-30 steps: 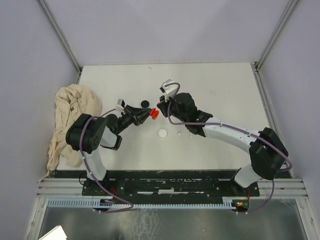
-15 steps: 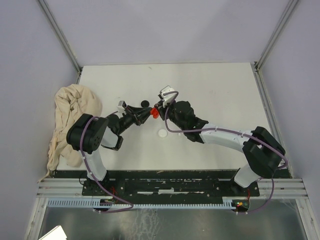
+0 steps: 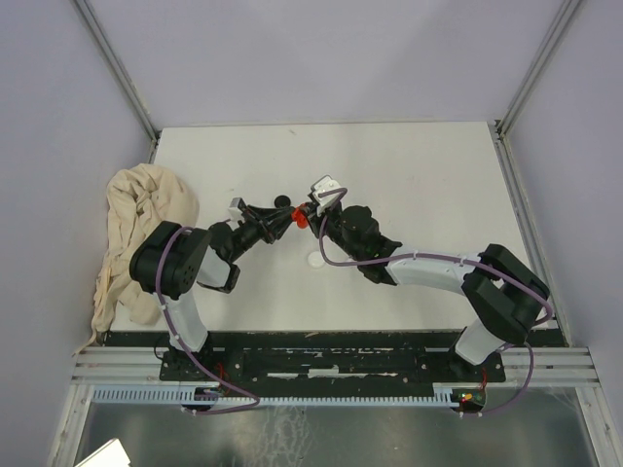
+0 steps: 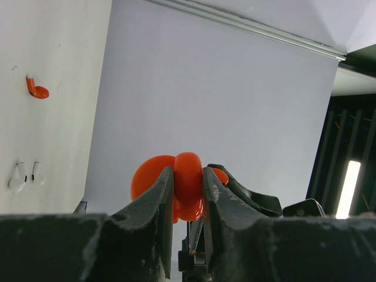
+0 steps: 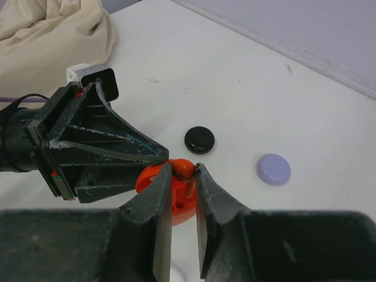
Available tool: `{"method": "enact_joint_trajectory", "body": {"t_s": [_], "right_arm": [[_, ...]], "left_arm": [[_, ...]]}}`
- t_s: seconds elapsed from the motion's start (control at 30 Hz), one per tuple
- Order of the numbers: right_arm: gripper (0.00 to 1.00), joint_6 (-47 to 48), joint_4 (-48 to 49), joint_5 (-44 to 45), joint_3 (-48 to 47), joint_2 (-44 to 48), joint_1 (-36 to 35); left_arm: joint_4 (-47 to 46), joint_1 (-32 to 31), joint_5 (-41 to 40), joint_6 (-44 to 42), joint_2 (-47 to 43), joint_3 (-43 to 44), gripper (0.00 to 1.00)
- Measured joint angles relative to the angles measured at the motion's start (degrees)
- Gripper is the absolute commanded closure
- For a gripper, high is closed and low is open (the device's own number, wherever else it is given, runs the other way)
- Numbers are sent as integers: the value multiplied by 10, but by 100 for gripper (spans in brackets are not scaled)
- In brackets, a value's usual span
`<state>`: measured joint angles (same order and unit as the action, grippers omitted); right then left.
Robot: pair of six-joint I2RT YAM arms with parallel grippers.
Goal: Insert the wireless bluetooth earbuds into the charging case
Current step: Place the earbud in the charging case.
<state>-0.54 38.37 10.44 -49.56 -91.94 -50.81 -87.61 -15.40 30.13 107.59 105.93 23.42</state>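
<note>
Earbuds (image 4: 17,177) lying loose show only from left wrist.

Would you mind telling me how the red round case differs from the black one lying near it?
The red case is open, its two halves showing; the black case is closed. The left gripper pinches the red case between its fingers, while the black case lies flat on the table, untouched. Red is bright; black is dark and glossy. Both are small and round.

White table (image 3: 409,175), pale lilac walls (image 3: 321,58)
</note>
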Motion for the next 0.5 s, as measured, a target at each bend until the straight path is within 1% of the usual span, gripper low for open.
{"method": "enact_joint_trajectory", "body": {"t_s": [0.5], "right_arm": [[98, 0, 15, -3, 5, -7, 0]], "left_arm": [[0, -1, -1, 2, 0, 3, 97]]}}
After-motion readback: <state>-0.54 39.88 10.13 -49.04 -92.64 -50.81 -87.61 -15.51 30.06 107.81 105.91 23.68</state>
